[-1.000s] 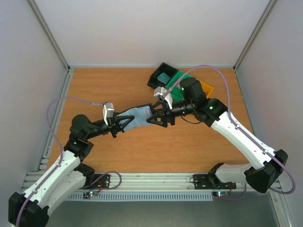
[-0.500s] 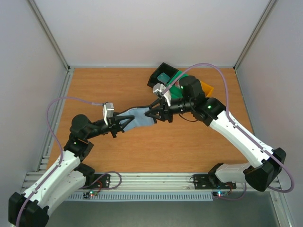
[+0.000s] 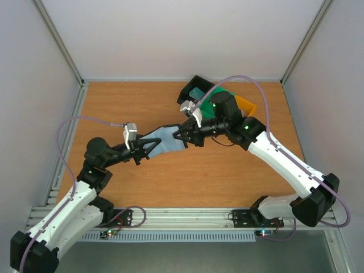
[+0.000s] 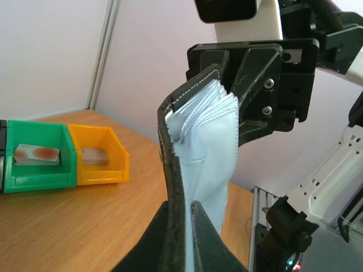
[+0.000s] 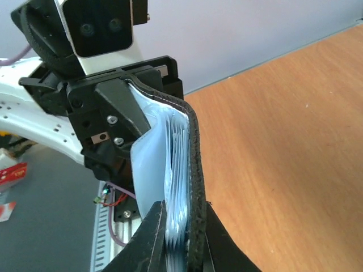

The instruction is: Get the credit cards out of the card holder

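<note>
The card holder (image 3: 165,139) is up in the air over the middle of the table (image 3: 142,187). It is black on the outside and pale blue inside. It is open, and the soft blue pockets show in a stack. I cannot see any card in the pockets.

The 2 arms hold it, 1 at each end. The left gripper (image 3: 147,149) is pinched tight on the end near it. The right gripper (image 3: 183,136) is pinched on the other end, with its fingers squeezing the black cover and the blue pockets together.

At the far side of the table there are 3 trays side by side. The black tray (image 3: 186,98) has a teal card (image 3: 197,94) in it. The green tray (image 4: 39,127) has a white card with red spots (image 4: 37,154) in it. The orange tray (image 4: 116,161) has a pale card (image 4: 93,157) in it.
</note>
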